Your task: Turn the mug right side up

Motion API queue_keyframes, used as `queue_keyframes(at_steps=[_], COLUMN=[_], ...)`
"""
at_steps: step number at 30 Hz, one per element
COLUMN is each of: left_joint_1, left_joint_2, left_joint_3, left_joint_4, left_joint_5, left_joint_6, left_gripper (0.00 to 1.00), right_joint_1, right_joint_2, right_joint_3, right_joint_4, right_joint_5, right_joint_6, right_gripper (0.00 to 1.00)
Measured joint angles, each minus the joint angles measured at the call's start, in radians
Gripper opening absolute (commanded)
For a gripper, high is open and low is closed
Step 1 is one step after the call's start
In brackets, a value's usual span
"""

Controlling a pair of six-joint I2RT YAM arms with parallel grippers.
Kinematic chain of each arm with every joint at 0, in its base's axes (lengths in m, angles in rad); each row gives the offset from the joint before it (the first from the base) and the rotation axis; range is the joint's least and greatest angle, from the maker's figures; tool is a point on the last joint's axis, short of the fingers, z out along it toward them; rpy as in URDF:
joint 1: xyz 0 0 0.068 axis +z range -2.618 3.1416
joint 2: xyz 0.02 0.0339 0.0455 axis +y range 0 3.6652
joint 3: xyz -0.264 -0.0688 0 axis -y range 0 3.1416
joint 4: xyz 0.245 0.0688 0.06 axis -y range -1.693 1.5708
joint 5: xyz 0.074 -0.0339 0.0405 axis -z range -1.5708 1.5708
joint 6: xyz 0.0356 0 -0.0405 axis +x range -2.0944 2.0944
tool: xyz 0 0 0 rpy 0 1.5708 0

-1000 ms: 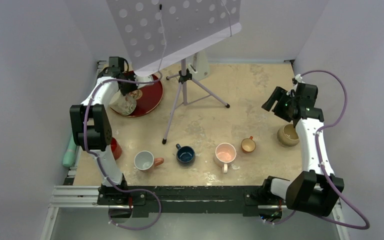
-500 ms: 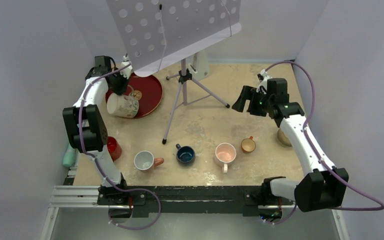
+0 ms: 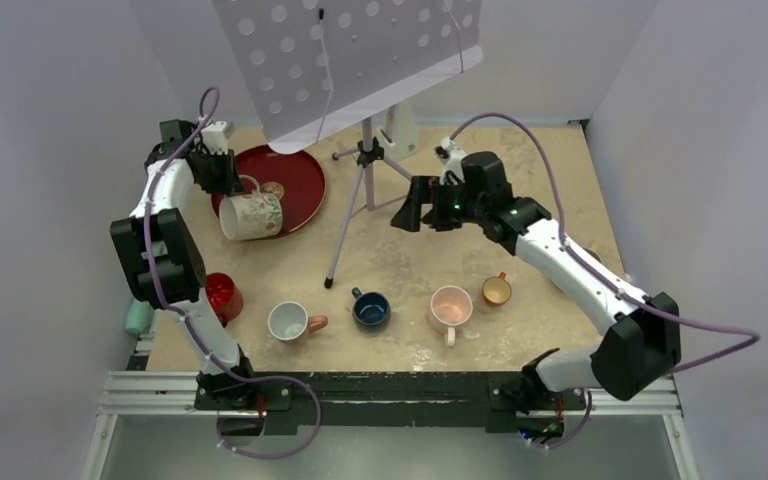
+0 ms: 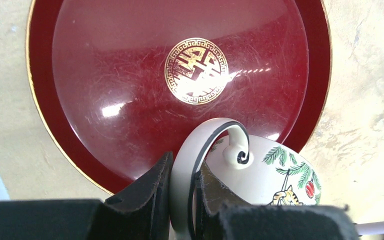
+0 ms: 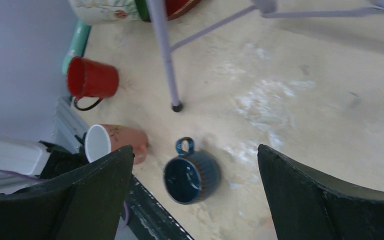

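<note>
My left hand (image 4: pixel 182 192) is pinched shut on the handle (image 4: pixel 215 131) of the painted mug (image 4: pixel 280 175), which lies on its side at the rim of the red plate (image 4: pixel 45 115). I cannot tell whether it touches the plate. My right hand (image 5: pixel 195 150) gapes wide and holds nothing above the counter (image 5: pixel 305 100). I judge the turn about half done: what's left is tipping the mug upright and setting it down.

Mug (image 3: pixel 252 215): white w/ green-sprig print, tipped on its side, handle up in left pincer (image 4: pixel 182 200), at tray (image 3: pixel 300 190) edge.
</note>
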Motion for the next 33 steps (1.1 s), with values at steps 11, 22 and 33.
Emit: queue_keyframes(at_steps=[11, 22, 33], left_joint_1=[0.031, 0.034, 0.038], left_joint_2=[-0.124, -0.214, -0.436], left_joint_3=[-0.162, -0.200, -0.265], left_joint_4=[0.003, 0.010, -0.053], left_joint_5=[0.120, 0.224, 0.426], left_joint_6=[-0.068, -0.087, -0.110], left_gripper=[0.00, 0.00, 0.00], right_joint_1=[0.346, 0.382, 0.383], right_joint_2=[0.290, 0.521, 0.570], right_joint_3=[0.262, 0.416, 0.453], right_joint_4=[0.151, 0.203, 0.284], right_joint_5=[-0.038, -0.071, -0.081], right_joint_6=[0.020, 0.029, 0.036], right_gripper=[0.99, 0.98, 0.99])
